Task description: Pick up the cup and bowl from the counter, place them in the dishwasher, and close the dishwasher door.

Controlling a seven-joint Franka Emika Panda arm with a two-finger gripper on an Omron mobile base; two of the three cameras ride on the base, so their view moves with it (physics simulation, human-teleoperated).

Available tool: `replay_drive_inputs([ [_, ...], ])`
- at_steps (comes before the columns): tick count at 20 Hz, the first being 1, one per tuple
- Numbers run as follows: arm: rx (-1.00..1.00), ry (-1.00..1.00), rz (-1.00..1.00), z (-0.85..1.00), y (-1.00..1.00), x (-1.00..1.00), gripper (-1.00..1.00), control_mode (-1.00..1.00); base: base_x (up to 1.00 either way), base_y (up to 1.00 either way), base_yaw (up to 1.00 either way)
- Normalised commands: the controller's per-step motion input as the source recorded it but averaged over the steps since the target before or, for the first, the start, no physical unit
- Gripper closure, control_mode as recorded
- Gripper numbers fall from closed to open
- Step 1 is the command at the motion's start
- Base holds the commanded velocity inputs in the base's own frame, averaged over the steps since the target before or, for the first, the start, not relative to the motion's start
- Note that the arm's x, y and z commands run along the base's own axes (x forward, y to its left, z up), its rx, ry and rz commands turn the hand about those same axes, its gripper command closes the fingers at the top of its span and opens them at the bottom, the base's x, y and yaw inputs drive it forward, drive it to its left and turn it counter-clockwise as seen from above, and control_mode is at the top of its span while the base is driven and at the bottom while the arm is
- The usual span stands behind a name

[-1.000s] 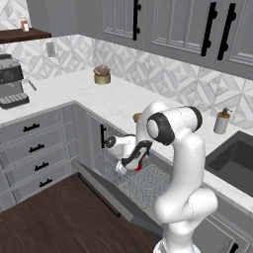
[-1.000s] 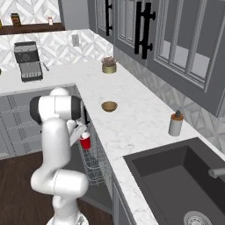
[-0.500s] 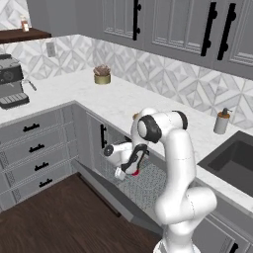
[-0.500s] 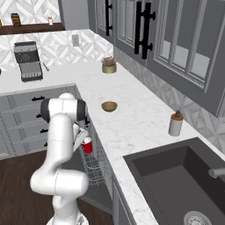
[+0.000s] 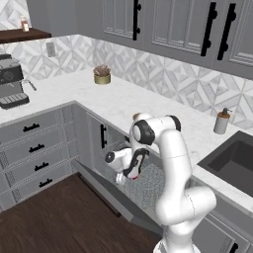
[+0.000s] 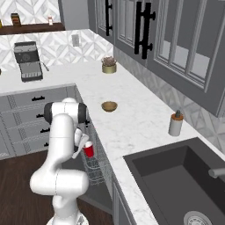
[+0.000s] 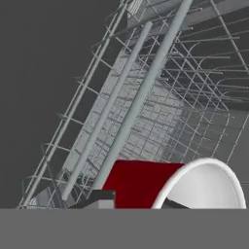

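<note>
Cup [image 6: 88,150] held in the fingers [image 6: 83,148], low over the wire rack [image 6: 97,163] of the open dishwasher. Fingers nearly closed, pinching the cup at its wall and rim; in the hand view the cup [image 7: 170,185] lies tilted just ahead of the finger tips [image 7: 104,198], red side to the left, white mouth to the right. From the left base view just a sliver of red cup [image 5: 132,177] shows beneath the wrist, with the fingers [image 5: 124,176] pointing sideways over the rack.

Cup: red plastic, smooth, tapered, thin white rim, white inside.

Rack: thin grey wire, open grid floor with rows of upright tines; two pale round bars [image 7: 146,92] run across it in the hand view.

Dishwasher door [image 5: 104,190]: flat grey panel, dropped open and sloping out over the dark wood floor [image 5: 54,222], matching the cabinet fronts.

Bowl [image 6: 109,106]: tan-brown, wood-like, shallow and round, sitting on the desk [image 6: 132,123] well apart from the cup, above and beyond the dishwasher opening.

Desk: white, marble-look with faint grey veins, L-shaped over grey drawers with black handles. Soap bottle [image 6: 176,124] stands farther along the desk near the dark sink [image 6: 180,184]; small gold pot with reddish plant [image 6: 108,65] stands at the corner by the patterned wall tile.
</note>
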Motion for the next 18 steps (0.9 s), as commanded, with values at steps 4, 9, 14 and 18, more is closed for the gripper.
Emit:
replay_drive_inputs([
  [4,0.01,0.02,0.08,-0.38,0.03,0.00,1.00,-1.00,0.00,0.00,0.00],
  [9,0.02,0.03,0.08,-0.40,0.18,-0.12,1.00,-1.00,0.00,0.00,0.00],
  [14,0.07,0.15,0.09,-0.37,0.39,-0.54,1.00,-1.00,0.00,0.00,0.00],
  [18,0.03,0.08,0.06,-0.32,0.26,-0.30,-1.00,-1.00,0.00,0.00,0.00],
])
